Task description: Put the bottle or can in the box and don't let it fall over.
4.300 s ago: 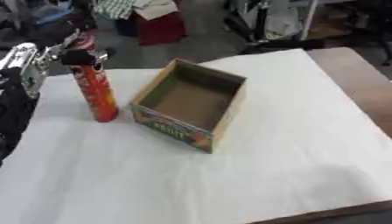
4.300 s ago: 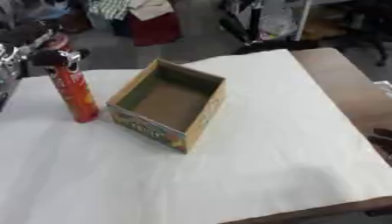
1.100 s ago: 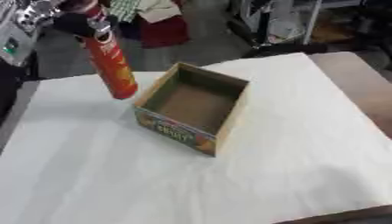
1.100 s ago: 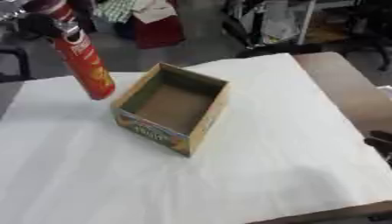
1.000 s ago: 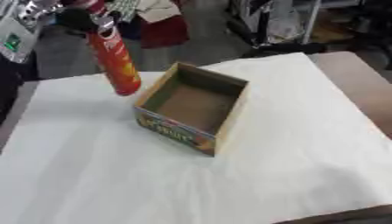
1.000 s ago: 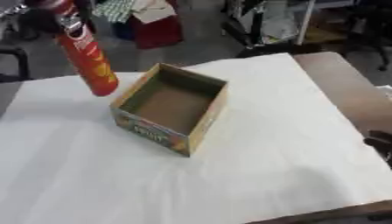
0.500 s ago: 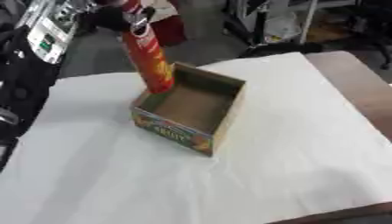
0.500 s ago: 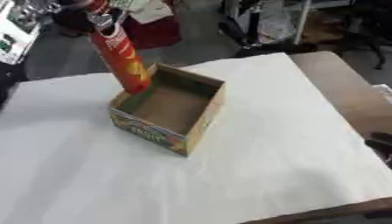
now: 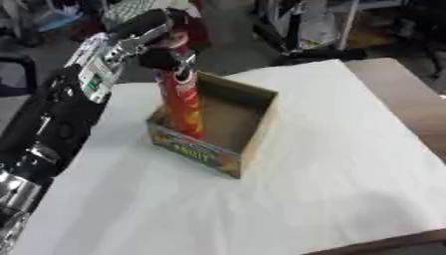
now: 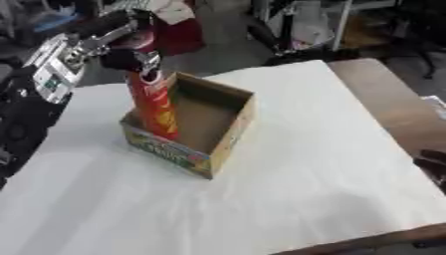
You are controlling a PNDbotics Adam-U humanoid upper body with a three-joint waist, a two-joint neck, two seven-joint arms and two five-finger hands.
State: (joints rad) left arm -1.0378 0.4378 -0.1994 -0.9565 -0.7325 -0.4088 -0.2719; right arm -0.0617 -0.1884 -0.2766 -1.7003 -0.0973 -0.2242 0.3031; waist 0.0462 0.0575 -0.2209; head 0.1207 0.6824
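A tall red can (image 9: 182, 105) stands nearly upright with its lower end inside the open cardboard box (image 9: 198, 152), by the box's near-left corner. Whether its base rests on the box floor is hidden by the front wall. My left hand (image 9: 162, 43) comes in from the upper left and is shut round the can's top. The box sits askew on the white cloth, its printed front wall facing me. A dark bit of my right hand (image 10: 433, 164) shows at the right edge of the right eye view.
The white cloth (image 9: 331, 164) covers the table around the box. Bare brown tabletop (image 9: 409, 94) shows at the right. Chairs and clutter (image 9: 313, 30) stand on the floor beyond the far edge.
My left hand has carried the can from the table left of the box into the box. The camera has shifted a little.
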